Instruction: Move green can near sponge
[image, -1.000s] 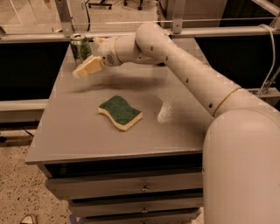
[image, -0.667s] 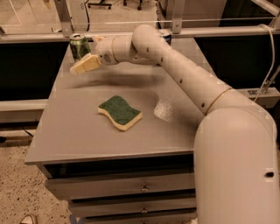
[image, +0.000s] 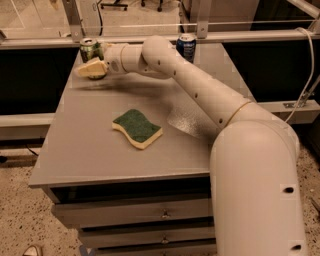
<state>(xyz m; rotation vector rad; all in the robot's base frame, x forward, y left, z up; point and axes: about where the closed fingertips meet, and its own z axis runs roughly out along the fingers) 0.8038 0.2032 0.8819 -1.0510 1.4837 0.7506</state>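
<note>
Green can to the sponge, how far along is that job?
Done: the gripper is at the green can, at the far left corner of the table. In hand: getting hold of it; no lift shows. Left: carrying it to the sponge at mid-table, well apart from the can.

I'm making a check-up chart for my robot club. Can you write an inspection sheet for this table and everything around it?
Surface: grey table, with drawers below it.
Job's things: green can stands upright at the far left corner; sponge lies flat near the middle, green side up, well apart from the can.
Clutter: blue can stands upright at the far edge.
Grippers: gripper is at the far left corner, right in front of the green can; whether it holds the can cannot be told.
Cables: a pale cable hangs at the right, off the table.
Surroundings: metal rail behind the table; speckled floor.
</note>
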